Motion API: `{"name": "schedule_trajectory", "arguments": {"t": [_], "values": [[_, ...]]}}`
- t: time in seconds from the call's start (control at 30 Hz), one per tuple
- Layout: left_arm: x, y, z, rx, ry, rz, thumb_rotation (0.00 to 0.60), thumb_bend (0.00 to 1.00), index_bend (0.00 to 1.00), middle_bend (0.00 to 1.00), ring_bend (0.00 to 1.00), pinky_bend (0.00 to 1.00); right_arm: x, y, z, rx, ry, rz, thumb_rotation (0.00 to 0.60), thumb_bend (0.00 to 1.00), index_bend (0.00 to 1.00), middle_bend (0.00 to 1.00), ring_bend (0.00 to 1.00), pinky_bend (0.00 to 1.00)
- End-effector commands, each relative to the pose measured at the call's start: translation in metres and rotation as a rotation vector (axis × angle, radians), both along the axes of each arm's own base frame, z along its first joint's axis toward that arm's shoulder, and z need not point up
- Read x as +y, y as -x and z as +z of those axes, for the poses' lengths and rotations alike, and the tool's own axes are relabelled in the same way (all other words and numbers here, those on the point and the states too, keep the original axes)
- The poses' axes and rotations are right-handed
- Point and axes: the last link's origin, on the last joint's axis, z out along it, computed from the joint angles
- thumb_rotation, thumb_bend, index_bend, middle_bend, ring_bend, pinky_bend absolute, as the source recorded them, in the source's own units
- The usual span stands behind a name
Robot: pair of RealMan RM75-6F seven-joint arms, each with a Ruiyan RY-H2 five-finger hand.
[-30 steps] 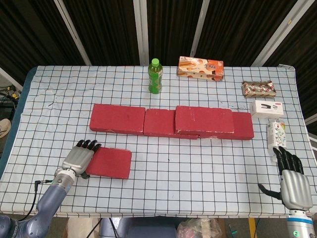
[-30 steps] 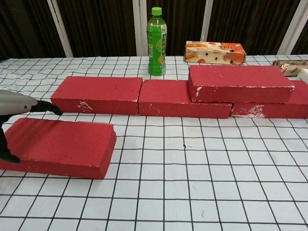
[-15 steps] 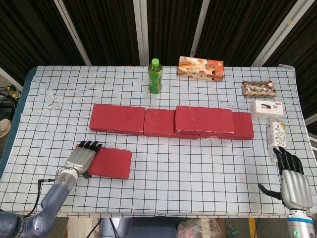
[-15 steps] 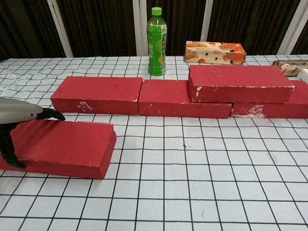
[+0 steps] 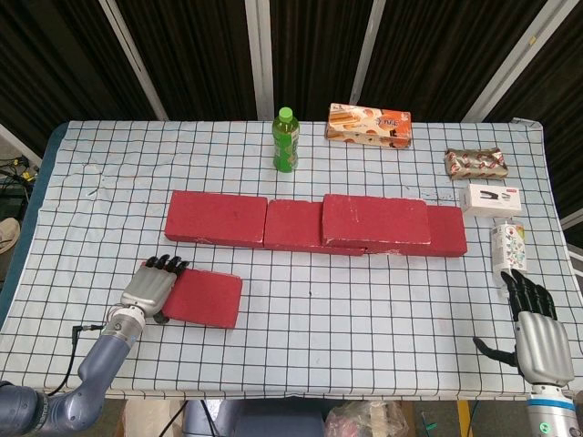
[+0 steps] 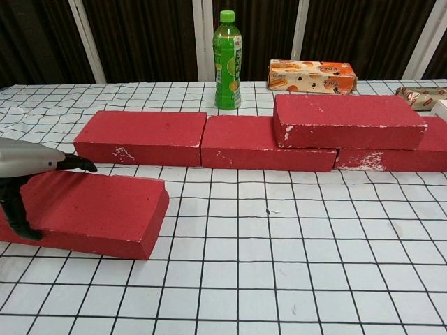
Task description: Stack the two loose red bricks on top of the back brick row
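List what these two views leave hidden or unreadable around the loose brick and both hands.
- Left hand on the loose brick: the head view shows only its back; the chest view cuts it at the left edge, so its grip is unclear.
- Right hand: outside the chest view.
- Row bricks under the stacked brick: partly covered by it in both views.
- Snack box print: too small to read.

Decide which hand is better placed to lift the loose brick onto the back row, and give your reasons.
Left. The left hand is already at the loose brick, fingers over its left end. The right hand is open at the table's far right edge, well away.
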Motion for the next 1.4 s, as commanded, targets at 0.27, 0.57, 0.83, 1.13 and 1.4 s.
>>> {"name": "schedule_trajectory", "arguments": {"t": [0.27,0.57,0.83,1.13,1.4], "values": [[0.003,-0.003,0.001,0.013,-0.031,-0.026,0.600,0.01,0.18,0.23,0.10,0.19,-0.001,-0.001,-0.001,-0.001,-0.002,0.001,0.600,0.15,0.00,0.00,0.00,0.00],[0.014,-0.019,0.020,-0.068,-0.081,-0.073,0.600,0.01,0.22,0.24,0.11,0.19,0.000,0.000,0.000,-0.003,0.006,-0.005,0.600,0.15,0.00,0.00,0.00,0.00],[0.050,-0.057,0.060,-0.105,-0.090,-0.106,0.600,0.01,0.21,0.22,0.11,0.18,-0.005,0.006,-0.002,0.003,0.005,-0.037,0.600,0.15,0.00,0.00,0.00,0.00],[0.097,-0.106,0.066,-0.073,-0.124,-0.137,0.600,0.01,0.21,0.18,0.10,0.16,-0.010,0.013,-0.003,0.023,0.010,-0.076,0.600,0.15,0.00,0.00,0.00,0.00],[0.137,-0.120,0.038,-0.110,-0.143,-0.094,0.600,0.01,0.21,0.16,0.10,0.16,-0.013,0.016,0.000,0.042,0.033,-0.088,0.600,0.15,0.00,0.00,0.00,0.00]]}}
